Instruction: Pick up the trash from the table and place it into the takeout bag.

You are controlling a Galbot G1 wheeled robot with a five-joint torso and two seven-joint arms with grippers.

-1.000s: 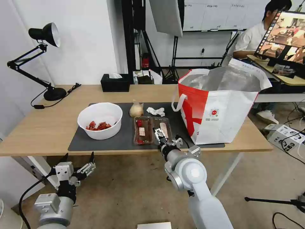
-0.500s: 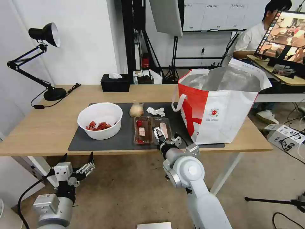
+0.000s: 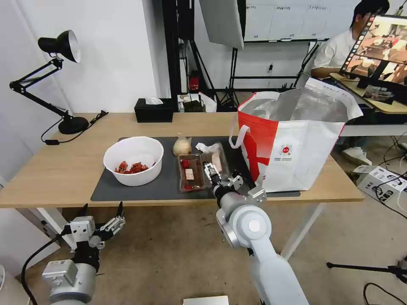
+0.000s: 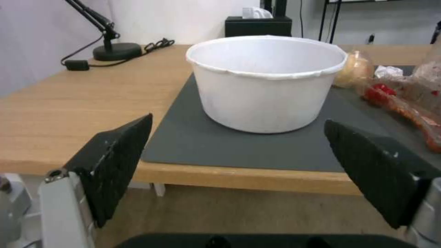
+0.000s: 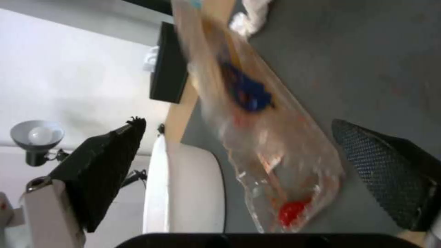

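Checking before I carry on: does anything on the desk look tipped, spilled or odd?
Yes. The clear tray is askew: the half nearer the takeout bag is tilted up off the mat at the right tool, while the other half lies flat. No spill shows. The bowl sits upright; the left tool hangs open below the desk edge.

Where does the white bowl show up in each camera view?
Head view: bowl on the mat's left end, left of the tray.
Left wrist view: bowl on the mat, straight ahead of the left gripper.
Right wrist view: bowl beside the tray, by the right gripper.
Shared landmark: tissue box.
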